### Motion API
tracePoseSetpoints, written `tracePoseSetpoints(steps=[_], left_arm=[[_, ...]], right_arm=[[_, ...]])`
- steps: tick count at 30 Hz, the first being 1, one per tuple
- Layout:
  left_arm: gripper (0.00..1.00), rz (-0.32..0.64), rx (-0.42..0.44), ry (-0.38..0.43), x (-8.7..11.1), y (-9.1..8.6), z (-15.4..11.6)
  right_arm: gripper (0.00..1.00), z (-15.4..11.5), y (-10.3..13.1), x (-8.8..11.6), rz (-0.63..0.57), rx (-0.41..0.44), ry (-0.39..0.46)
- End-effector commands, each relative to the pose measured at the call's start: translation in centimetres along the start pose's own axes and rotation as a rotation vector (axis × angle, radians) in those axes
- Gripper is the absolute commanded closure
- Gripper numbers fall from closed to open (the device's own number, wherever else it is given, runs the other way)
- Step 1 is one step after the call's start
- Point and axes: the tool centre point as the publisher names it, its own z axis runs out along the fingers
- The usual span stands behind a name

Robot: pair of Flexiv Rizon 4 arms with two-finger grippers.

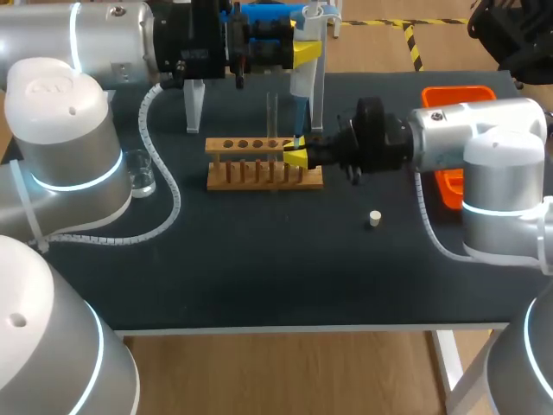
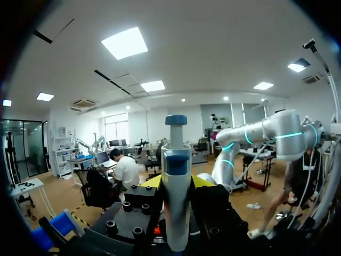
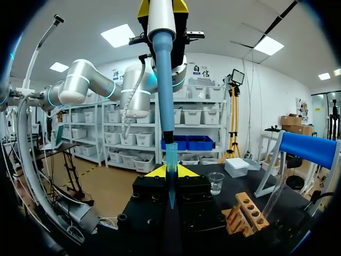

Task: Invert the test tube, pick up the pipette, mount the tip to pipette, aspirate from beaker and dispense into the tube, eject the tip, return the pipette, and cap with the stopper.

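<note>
My left gripper (image 1: 304,54) is shut on the white and blue pipette (image 1: 300,91), which hangs upright over the right end of the wooden rack (image 1: 263,164). In the left wrist view the pipette (image 2: 176,186) stands between the yellow fingers. Just below it, my right gripper (image 1: 297,156) is shut on a small blue pipette tip (image 3: 171,178). The pipette's shaft (image 3: 164,80) comes down into the tip's upper end. A clear test tube (image 1: 272,112) stands upright in the rack. The glass beaker (image 1: 140,173) sits to the left, and the white stopper (image 1: 374,219) lies in front of the right arm.
An orange tray (image 1: 449,186) lies at the table's right edge, partly under my right arm. The white pipette stand (image 1: 194,104) rises behind the rack. A coiled cable (image 1: 168,186) trails across the table's left part. Bare dark table (image 1: 259,268) spreads in front of the rack.
</note>
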Motion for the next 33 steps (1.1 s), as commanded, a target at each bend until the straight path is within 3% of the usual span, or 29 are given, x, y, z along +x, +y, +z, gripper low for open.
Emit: tracePoseSetpoints(steps=[1,33], left_arm=[[1.00,0.001,0.003,0.002,0.02,0.04,-0.14],[1.00,0.001,0.003,0.002,0.02,0.04,-0.14]], right_arm=[[1.00,0.08,0.11,0.01,-0.002,0.001,-0.002],[1.00,-0.31,0.34,0.33,-0.005,-0.007,-0.012]])
